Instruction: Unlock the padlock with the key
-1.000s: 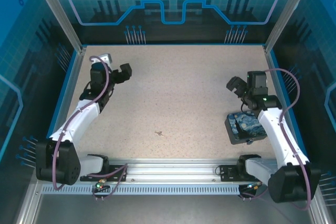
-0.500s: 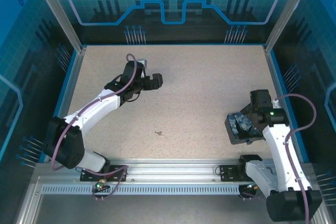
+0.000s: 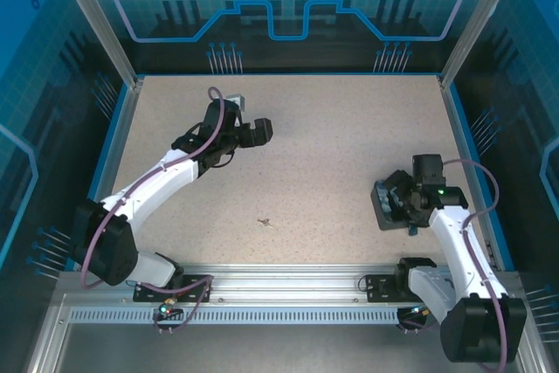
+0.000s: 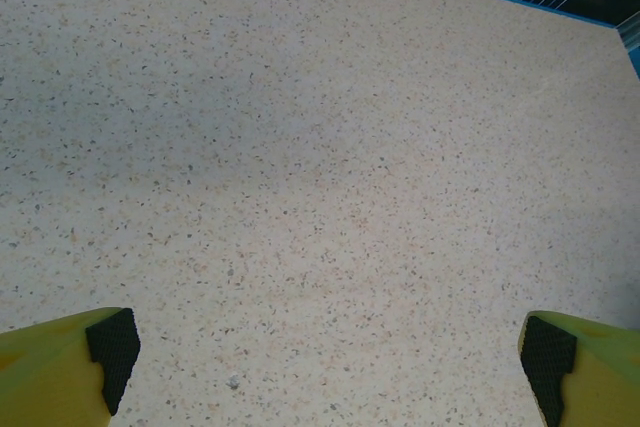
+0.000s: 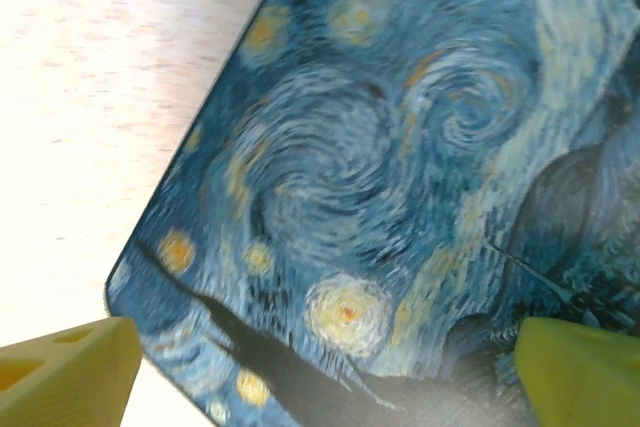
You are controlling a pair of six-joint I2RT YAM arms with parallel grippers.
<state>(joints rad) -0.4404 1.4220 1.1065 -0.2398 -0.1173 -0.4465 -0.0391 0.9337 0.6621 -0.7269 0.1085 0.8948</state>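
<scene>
While the tiny, thin, grey metal key (image 3: 265,221) lies near the middle of the tabletop's (image 3: 349,128) near edge, probably light, stiff and slippery and best pinched across its flats, the left end effector (image 3: 249,118) and the right end effector (image 3: 400,204) are both spread. The right wrist view resolves the dark blue swirl-painted box (image 5: 400,197) beneath the right one.
</scene>
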